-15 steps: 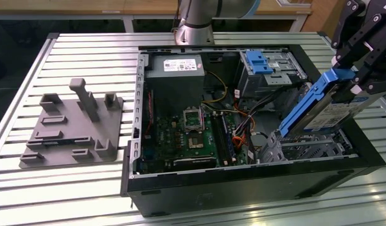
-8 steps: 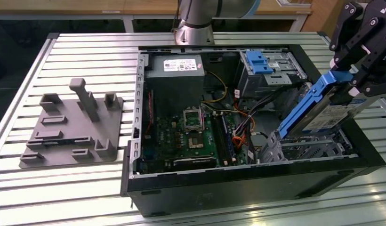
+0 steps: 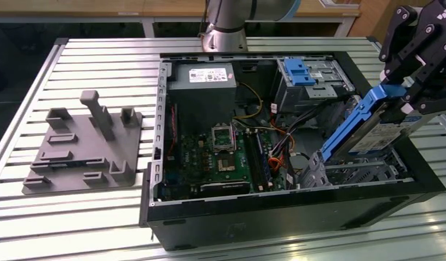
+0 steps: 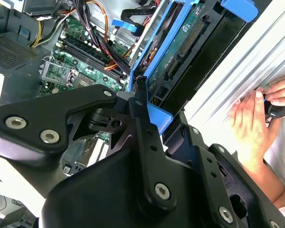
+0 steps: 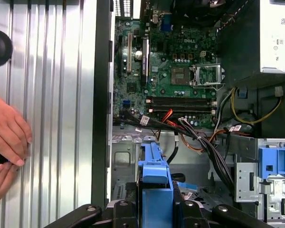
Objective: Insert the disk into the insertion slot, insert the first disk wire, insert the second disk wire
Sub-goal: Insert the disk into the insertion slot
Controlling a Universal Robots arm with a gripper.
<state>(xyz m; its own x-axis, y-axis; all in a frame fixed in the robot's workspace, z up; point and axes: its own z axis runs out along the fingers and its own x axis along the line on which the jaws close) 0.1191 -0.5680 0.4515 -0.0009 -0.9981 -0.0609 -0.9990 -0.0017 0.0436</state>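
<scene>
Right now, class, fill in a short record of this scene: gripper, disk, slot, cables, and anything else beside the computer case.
gripper: shut on the upper end of the disk
disk: tilted, lower end at the opening of the insertion slot, not seated
insertion slot: silver perforated cage in the open case, at the exterior view's right
cables: loose bundle between motherboard and slot
hand: a person's, on the slatted table beside the case
grey fixture: on the table, exterior view's left
</scene>
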